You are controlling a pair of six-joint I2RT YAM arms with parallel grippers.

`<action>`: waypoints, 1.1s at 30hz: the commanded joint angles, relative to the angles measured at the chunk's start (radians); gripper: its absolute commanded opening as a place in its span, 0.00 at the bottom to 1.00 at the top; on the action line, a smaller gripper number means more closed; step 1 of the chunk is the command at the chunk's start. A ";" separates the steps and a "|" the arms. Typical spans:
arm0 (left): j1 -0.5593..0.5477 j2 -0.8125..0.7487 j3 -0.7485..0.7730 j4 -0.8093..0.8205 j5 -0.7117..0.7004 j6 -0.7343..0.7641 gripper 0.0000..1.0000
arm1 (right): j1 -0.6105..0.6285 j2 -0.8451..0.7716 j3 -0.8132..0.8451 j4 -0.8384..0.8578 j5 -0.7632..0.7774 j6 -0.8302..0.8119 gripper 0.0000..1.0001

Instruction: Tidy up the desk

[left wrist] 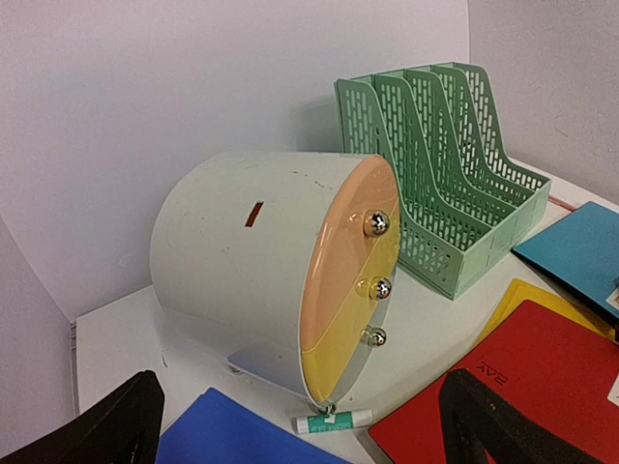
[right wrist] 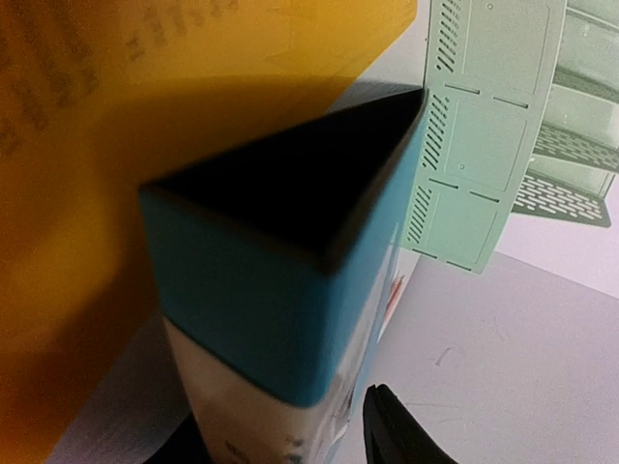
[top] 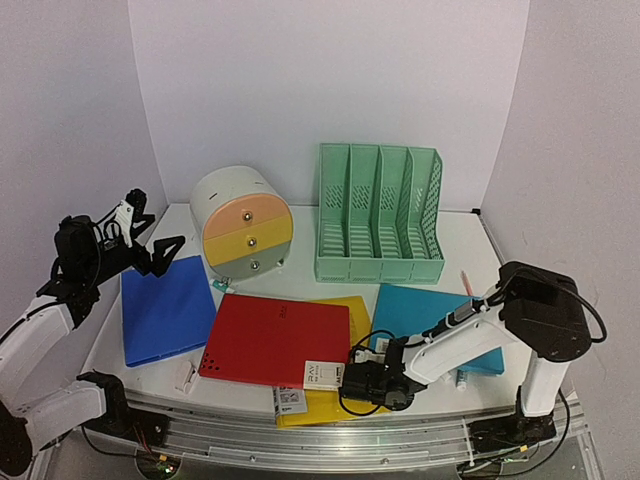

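The desk [top: 470,250] is a white tabletop strewn with folders. My right gripper [top: 350,378] reaches low to the left over the yellow folder [top: 355,312] at the front. It is closing on the edge of a teal folder with a white label. That folder [top: 323,375] lies to the right of the yellow folder in the top view. My left gripper [top: 150,232] hangs open and empty above the desk's left side. It faces the round drawer unit [left wrist: 290,280] and a glue stick [left wrist: 334,421].
A green file rack [top: 378,215] stands at the back beside the drawer unit [top: 243,228]. A blue folder [top: 165,308], a red folder [top: 275,338] and the teal folder [top: 430,315] lie flat. A small box [top: 290,400] sits at the front edge, and a pencil [top: 466,282] lies near the rack.
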 commanded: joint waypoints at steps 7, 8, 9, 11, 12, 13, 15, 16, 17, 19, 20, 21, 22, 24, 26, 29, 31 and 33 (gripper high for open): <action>0.000 -0.033 0.017 0.019 0.027 0.022 1.00 | 0.000 -0.079 0.059 -0.047 0.056 0.018 0.29; 0.000 -0.033 0.021 0.020 0.036 0.026 1.00 | 0.000 -0.094 0.069 -0.053 0.063 0.014 0.28; 0.000 -0.033 0.024 0.020 0.049 0.028 1.00 | 0.000 -0.111 0.077 -0.060 0.075 0.011 0.26; 0.000 -0.034 0.028 0.023 0.071 0.039 1.00 | 0.001 -0.144 0.092 -0.076 0.090 0.006 0.22; 0.000 -0.034 0.029 0.023 0.080 0.045 1.00 | 0.001 -0.157 0.101 -0.082 0.095 0.003 0.19; 0.001 -0.034 0.031 0.024 0.090 0.048 1.00 | 0.001 -0.173 0.109 -0.096 0.102 -0.002 0.13; 0.000 -0.032 0.034 0.027 0.104 0.052 1.00 | 0.000 -0.200 0.126 -0.117 0.116 -0.016 0.07; 0.000 -0.031 0.037 0.028 0.111 0.054 1.00 | 0.001 -0.214 0.134 -0.128 0.118 -0.027 0.06; 0.001 -0.028 0.039 0.029 0.119 0.057 1.00 | 0.001 -0.227 0.142 -0.139 0.121 -0.036 0.06; 0.000 -0.023 0.044 0.031 0.135 0.062 1.00 | 0.001 -0.246 0.162 -0.167 0.125 -0.050 0.05; 0.001 -0.023 0.047 0.031 0.144 0.066 1.00 | 0.001 -0.257 0.174 -0.182 0.127 -0.054 0.05; 0.000 -0.021 0.050 0.031 0.152 0.068 1.00 | 0.001 -0.264 0.187 -0.212 0.125 -0.054 0.04; 0.001 -0.020 0.054 0.029 0.161 0.073 1.00 | 0.001 -0.271 0.207 -0.232 0.124 -0.052 0.03; 0.000 -0.020 0.061 0.026 0.188 0.091 1.00 | 0.001 -0.287 0.252 -0.298 0.125 -0.042 0.01; 0.001 -0.022 0.072 0.008 0.229 0.119 1.00 | 0.000 -0.311 0.288 -0.333 0.121 -0.060 0.00; 0.000 -0.019 0.097 -0.032 0.310 0.166 1.00 | 0.000 -0.347 0.368 -0.352 0.071 -0.115 0.00; 0.000 -0.008 0.135 -0.067 0.362 0.190 1.00 | 0.000 -0.367 0.420 -0.360 0.039 -0.164 0.00; 0.000 0.013 0.181 -0.125 0.406 0.214 0.99 | 0.000 -0.384 0.484 -0.382 0.001 -0.207 0.00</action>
